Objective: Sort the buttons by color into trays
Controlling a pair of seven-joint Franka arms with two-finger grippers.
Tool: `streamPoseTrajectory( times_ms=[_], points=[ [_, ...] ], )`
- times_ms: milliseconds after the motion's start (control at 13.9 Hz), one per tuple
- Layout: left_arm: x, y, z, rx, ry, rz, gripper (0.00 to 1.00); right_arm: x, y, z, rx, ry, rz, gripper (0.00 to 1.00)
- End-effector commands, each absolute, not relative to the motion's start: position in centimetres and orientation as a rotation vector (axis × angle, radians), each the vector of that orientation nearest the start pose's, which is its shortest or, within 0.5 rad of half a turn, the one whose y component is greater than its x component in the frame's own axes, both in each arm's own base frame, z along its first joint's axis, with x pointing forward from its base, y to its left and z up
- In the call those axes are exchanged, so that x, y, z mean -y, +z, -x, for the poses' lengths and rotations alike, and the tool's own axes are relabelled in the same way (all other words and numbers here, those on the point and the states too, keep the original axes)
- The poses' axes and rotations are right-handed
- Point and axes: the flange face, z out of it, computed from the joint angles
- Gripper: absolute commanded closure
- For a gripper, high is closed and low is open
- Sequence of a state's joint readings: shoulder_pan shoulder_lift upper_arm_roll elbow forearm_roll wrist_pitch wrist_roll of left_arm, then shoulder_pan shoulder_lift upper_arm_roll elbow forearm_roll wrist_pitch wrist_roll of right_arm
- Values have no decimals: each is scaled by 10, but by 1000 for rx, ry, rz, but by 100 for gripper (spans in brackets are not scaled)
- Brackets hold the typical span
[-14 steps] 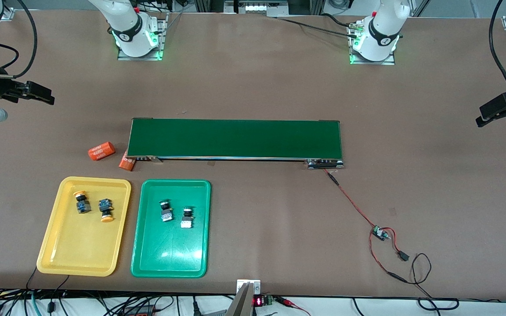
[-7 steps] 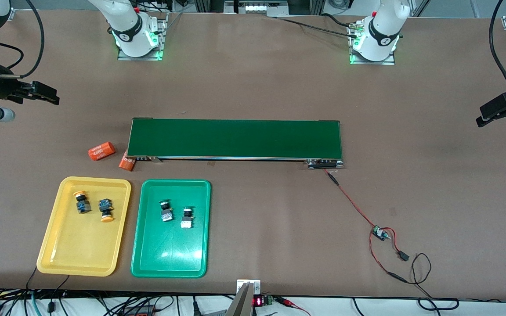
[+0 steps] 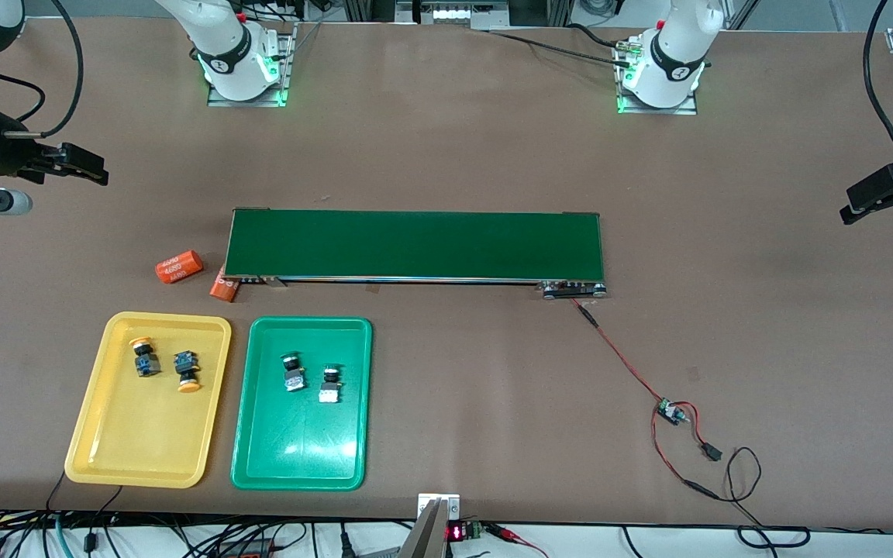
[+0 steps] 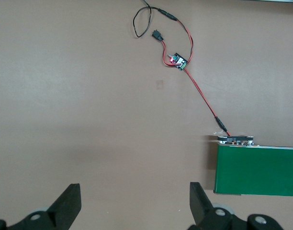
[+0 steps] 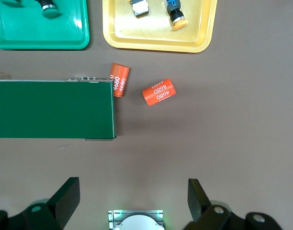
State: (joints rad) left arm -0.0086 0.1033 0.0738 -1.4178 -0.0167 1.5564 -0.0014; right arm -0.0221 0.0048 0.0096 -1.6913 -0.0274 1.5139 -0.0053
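We note both grippers spread wide and empty, touching nothing. The right gripper (image 3: 78,164) hangs in the air over bare table at the right arm's end, well apart from the conveyor belt (image 3: 414,246); in its wrist view the two dark fingers (image 5: 66,195) stand far apart with brown table (image 5: 208,134) and part of a white device on a metal base between them. The left gripper (image 3: 877,194) hangs over bare table at the left arm's end, likewise well clear of everything; its fingers (image 4: 67,203) show the same wide gap, nothing pinched. Both arms wait. All four buttons lie in the trays. The yellow tray (image 3: 105,434) holds two orange-capped buttons, one (image 3: 143,354) and the other (image 3: 186,371) just beside it, lying with caps pointing opposite ways. The green tray (image 3: 299,457), just beside the yellow one toward the left arm's end, holds two dark-capped buttons, one (image 3: 292,372) near the other (image 3: 329,384), both on their sides in the part of the tray farther from the front camera. Between the trays and the belt lie two orange cylinders printed "4680": one (image 3: 179,266) free on the table, the second (image 3: 224,287) touching the belt's corner. A red and black wire (image 3: 617,349) runs from the belt's end nearest the left arm to a small circuit board (image 3: 670,411).
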Motion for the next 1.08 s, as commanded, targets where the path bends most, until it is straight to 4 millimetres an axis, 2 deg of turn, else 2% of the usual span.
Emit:
streamPoseTrajectory(
  times_ms=[0, 72, 361, 1009],
  points=[
    [-32, 638, -583, 95, -62, 3159, 0, 18, 562, -542, -18, 289, 3149, 0],
    [-31, 639, -583, 92, -64, 3159, 0, 19, 562, -544, -18, 282, 3154, 0],
    [-32, 639, -583, 95, -64, 3159, 0, 30, 583, -549, -72, 219, 3149, 0],
    [-32, 639, -583, 97, -62, 3159, 0, 21, 582, -549, -39, 230, 3148, 0]
  ],
)
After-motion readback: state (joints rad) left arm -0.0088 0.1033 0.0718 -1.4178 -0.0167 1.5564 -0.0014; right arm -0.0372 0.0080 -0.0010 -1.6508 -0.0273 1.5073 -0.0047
